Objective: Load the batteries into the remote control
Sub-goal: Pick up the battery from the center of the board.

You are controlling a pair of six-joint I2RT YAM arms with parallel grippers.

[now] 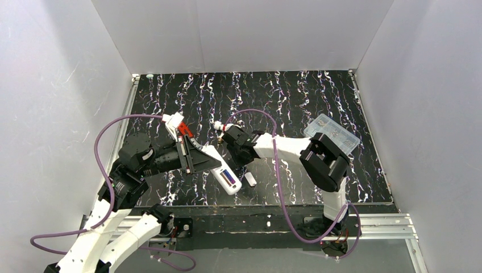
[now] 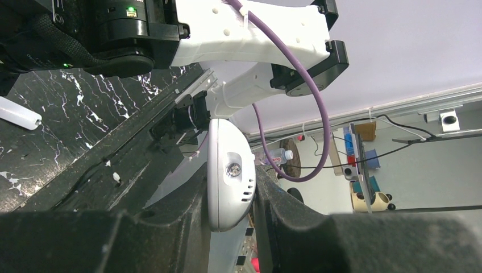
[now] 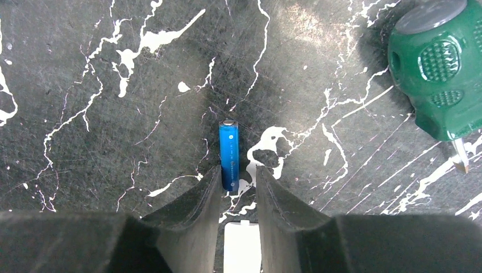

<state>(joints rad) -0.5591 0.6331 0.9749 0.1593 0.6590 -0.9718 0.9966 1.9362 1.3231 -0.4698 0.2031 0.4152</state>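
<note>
Currently: left gripper clamped on remote control. Right gripper jaws parted; blue battery lying on table against one fingertip.

I'm looking down on a desk topped in black with white marble-like veins, under soft, even light. Plain white panels box it in: a back wall along the far edge, and a left wall and a right wall along the sides. A silver metal rail runs along the near edge. My left wrist view looks past the desk to a pale room wall and a cardboard box.
</note>
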